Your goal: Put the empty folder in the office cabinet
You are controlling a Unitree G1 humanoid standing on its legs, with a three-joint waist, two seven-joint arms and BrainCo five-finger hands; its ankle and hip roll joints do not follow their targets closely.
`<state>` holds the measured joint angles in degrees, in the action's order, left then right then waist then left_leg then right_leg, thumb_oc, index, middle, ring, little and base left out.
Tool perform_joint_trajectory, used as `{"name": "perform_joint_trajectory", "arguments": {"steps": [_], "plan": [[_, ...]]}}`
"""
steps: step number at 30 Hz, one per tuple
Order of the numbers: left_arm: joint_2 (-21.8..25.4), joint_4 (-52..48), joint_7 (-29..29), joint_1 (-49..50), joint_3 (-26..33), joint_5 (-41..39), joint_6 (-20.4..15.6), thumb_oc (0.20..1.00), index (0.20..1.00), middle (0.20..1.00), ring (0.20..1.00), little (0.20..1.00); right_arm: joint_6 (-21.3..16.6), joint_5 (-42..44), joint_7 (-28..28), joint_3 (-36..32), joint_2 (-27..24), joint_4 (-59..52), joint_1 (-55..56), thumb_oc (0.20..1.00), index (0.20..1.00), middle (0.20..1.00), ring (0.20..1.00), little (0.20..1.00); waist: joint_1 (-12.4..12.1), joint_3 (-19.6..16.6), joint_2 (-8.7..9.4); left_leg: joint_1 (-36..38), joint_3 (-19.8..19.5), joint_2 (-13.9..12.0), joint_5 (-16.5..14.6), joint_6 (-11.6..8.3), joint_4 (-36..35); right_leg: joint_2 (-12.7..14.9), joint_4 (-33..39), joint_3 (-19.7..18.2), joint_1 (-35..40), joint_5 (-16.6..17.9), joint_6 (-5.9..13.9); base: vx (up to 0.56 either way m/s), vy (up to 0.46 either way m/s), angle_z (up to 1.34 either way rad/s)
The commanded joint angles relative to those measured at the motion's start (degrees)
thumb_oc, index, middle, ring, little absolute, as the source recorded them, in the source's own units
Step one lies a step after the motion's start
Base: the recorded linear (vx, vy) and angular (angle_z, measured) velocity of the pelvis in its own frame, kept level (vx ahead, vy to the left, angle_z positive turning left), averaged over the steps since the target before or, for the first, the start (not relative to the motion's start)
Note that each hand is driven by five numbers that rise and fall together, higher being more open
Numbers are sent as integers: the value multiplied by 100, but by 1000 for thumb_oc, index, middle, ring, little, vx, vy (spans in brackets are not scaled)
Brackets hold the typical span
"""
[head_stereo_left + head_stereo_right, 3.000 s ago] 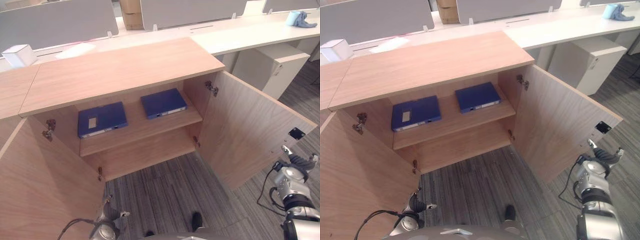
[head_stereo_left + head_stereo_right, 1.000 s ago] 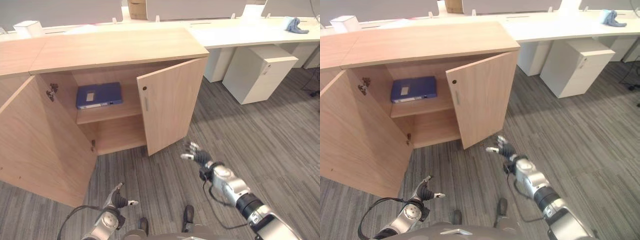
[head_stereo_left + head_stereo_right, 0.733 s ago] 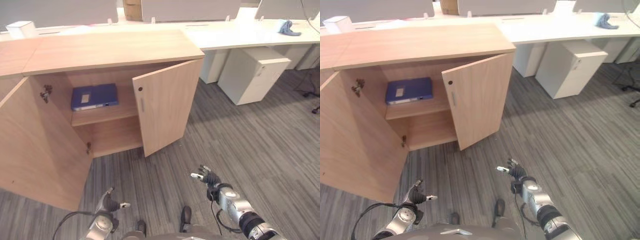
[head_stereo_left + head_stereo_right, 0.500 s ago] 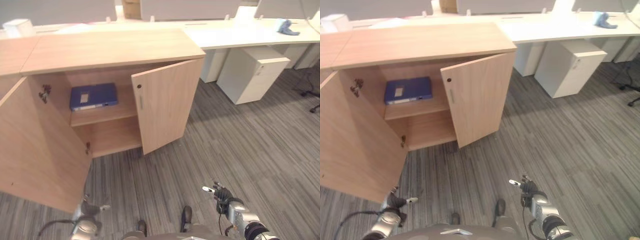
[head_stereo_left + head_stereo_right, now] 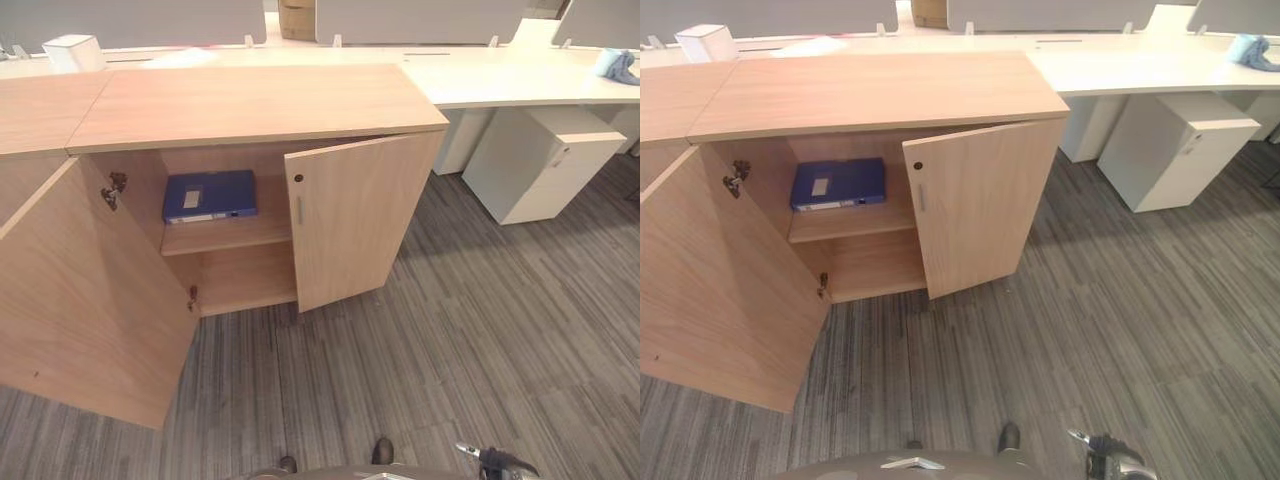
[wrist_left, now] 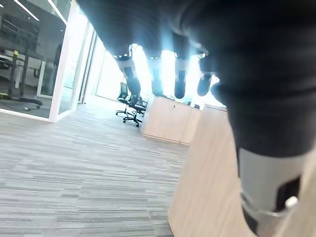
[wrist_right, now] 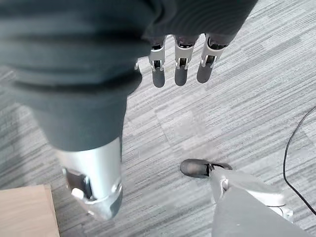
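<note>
Blue folder (image 5: 210,195) lying flat on the upper shelf (image 5: 240,229) inside the office cabinet (image 5: 250,110), label side up, spine toward the front. Judged light, since empty, and stiff: rigid board covers, smooth and probably a little slippery, not fragile. Best taken by the spine edge or pinched across one cover corner. Cabinet of pale wood-grain laminate, flat top, square edges; left door (image 5: 85,300) swung wide, right door (image 5: 355,225) partly closed, small knob near its upper corner. Grey striped carpet floor (image 5: 480,330) below. Left hand (image 6: 173,79) raised, empty, fingers straight and relaxed beside a wood panel. Right hand (image 7: 180,61) likewise empty, fingers straight, pointing down over the carpet.
</note>
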<state>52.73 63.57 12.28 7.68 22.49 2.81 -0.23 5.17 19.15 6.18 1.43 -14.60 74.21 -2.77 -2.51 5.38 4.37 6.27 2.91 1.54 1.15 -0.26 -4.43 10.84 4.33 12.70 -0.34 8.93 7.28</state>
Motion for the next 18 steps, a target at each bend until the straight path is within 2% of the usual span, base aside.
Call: {"name": "perform_joint_trajectory", "arguments": {"steps": [1,9,18], "plan": [[334,-71,109,-100,-48,230,-79,1000,1000,1000,1000,1000,-60,-87,-46,300,128,196,-481,1000,1000,1000,1000,1000,-42,94,302,-50,35,365,-730,130,-57,541,-138,-277,-718,352,673,13,-1,7],[225,-198,145,-336,-304,218,-107,1000,1000,1000,1000,1000,-119,-3,-98,316,109,89,-474,1000,1000,1000,1000,1000,-26,130,355,-47,32,323,-713,113,-57,508,-149,-262,-713,329,662,5,0,0],[85,-900,341,-715,-592,290,-113,1000,1000,1000,1000,1000,-186,155,-156,260,103,-52,-336,1000,1000,1000,1000,1000,70,131,509,38,146,230,-765,84,-57,384,-138,-351,-698,288,632,0,0,0]]}}
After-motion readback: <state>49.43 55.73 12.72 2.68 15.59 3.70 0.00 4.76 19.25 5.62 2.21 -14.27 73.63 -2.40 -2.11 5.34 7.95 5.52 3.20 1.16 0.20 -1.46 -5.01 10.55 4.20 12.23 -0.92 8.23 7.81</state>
